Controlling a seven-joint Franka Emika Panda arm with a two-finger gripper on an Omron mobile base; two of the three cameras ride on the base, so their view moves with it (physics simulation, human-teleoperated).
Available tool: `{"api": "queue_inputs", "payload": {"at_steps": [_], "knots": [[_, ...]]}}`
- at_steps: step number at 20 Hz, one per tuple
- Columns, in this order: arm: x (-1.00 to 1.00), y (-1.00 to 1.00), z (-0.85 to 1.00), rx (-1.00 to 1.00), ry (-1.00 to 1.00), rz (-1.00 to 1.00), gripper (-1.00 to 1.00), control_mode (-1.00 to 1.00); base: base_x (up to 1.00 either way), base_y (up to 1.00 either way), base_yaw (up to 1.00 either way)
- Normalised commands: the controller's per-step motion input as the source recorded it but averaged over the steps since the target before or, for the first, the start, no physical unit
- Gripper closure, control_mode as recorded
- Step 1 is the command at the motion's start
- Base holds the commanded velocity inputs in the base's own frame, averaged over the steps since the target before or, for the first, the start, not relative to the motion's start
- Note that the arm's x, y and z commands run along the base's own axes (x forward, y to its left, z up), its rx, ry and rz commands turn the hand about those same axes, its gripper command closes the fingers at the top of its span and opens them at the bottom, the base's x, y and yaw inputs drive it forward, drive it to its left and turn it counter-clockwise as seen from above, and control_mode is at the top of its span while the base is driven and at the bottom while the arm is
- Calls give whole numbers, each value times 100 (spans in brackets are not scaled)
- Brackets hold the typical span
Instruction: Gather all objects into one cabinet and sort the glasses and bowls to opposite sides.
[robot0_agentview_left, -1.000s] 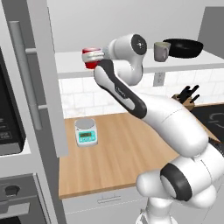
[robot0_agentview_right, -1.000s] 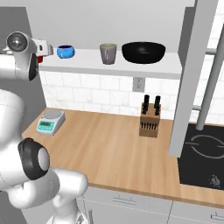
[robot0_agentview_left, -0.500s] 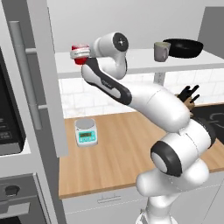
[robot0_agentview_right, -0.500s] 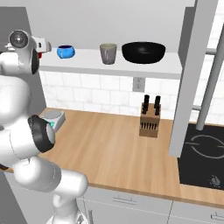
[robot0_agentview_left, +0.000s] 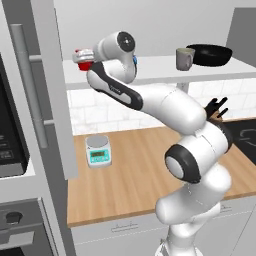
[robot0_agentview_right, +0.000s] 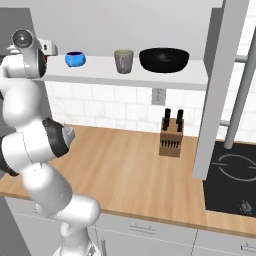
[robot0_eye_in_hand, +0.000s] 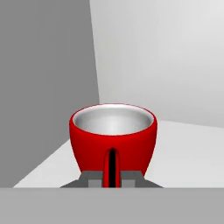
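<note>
My gripper (robot0_agentview_left: 82, 56) is shut on the red cup (robot0_agentview_left: 85, 65) and holds it at the left end of the cabinet's white shelf (robot0_agentview_left: 160, 68), next to the open grey door (robot0_agentview_left: 50, 85). In the hand view the red cup (robot0_eye_in_hand: 113, 138) sits upright just ahead of my fingertips (robot0_eye_in_hand: 92, 178), with its handle pinched between them, close to the grey side wall. On the shelf (robot0_agentview_right: 125, 76) stand the small blue bowl (robot0_agentview_right: 75, 59), the grey-olive mug (robot0_agentview_right: 123, 61) and the wide black bowl (robot0_agentview_right: 164, 59). The mug (robot0_agentview_left: 184, 58) and black bowl (robot0_agentview_left: 210, 54) stand at the right end.
A small kitchen scale (robot0_agentview_left: 98, 150) sits on the wooden counter (robot0_agentview_left: 130, 175) under the shelf. A knife block (robot0_agentview_right: 171, 137) stands by the tiled wall. A black cooktop (robot0_agentview_right: 232, 175) lies to the right, below a second open grey door (robot0_agentview_right: 215, 85). A black microwave (robot0_agentview_left: 10, 135) is at the far left.
The arm has swung left along the shelf and carried the red cup from near the blue bowl to the shelf's left end. The other things have not moved.
</note>
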Motion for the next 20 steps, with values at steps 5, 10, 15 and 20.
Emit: {"api": "queue_inputs", "payload": {"at_steps": [5,10,15,20], "knots": [[35,10,0,0,0,0,100,-100,0,0,0],[23,1,-2,0,0,0,-100,-100,0,0,0],[0,0,0,0,0,0,-100,-100,0,0,0],[-13,-12,0,0,1,0,-100,-100,0,0,0]]}}
